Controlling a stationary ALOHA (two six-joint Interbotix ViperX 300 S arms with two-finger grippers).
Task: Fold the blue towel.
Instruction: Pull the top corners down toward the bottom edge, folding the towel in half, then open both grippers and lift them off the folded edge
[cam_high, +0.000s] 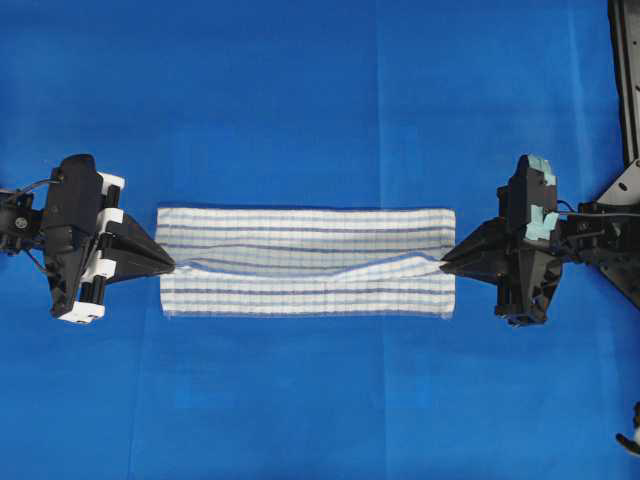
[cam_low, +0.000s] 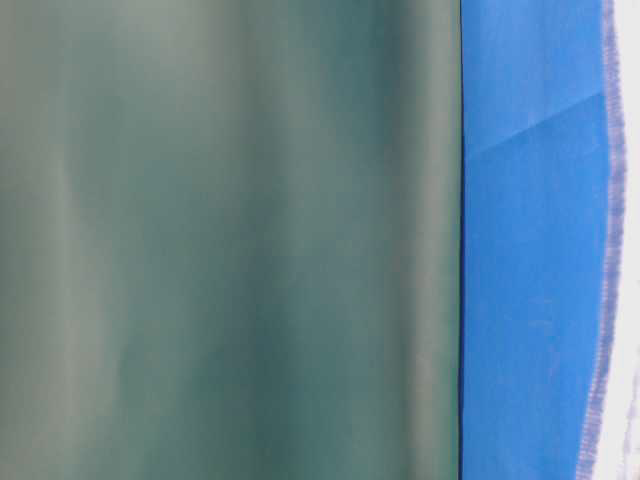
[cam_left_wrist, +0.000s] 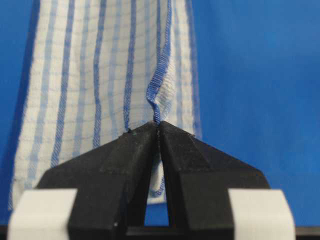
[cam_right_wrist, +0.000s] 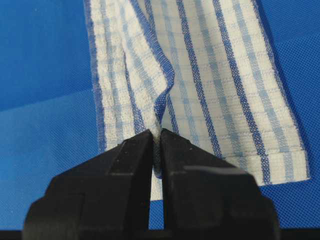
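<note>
Plain bright-blue table covering (cam_high: 320, 90) spread under the whole work area, giving a flat surface for folding. Blue towel (cam_high: 306, 262) lying as a long band between the two grippers, being doubled lengthwise to judge by the hemmed edge running along its middle; band flat on the covering except for a raised ridge down the centre line. Left gripper (cam_high: 170, 265) at the left short end, jaws pressed together on a pinch of the hemmed edge, tips meeting with cloth (cam_left_wrist: 159, 107) puckered directly ahead of them in the left wrist view. Right gripper (cam_high: 445, 265) at the opposite short end, jaws likewise clamped on a fold of the hem (cam_right_wrist: 162, 97), cloth bunched into a crease just ahead of the tips. Both pinches taken at mid-width of each end, probably so that the free long edge travels evenly and stays parallel to the far edge. Held edge hanging slack and wavy between the two ends; central ridge judged to be that free edge, held up by the grippers as it is folded over. Outer stripes to either side of each gripper resting on the covering, not lifted. Table-level view blocked by a blurred greenish surface; nothing of towel or grippers readable there. Whether either pinch is starting to slacken: not readable from the views.
</note>
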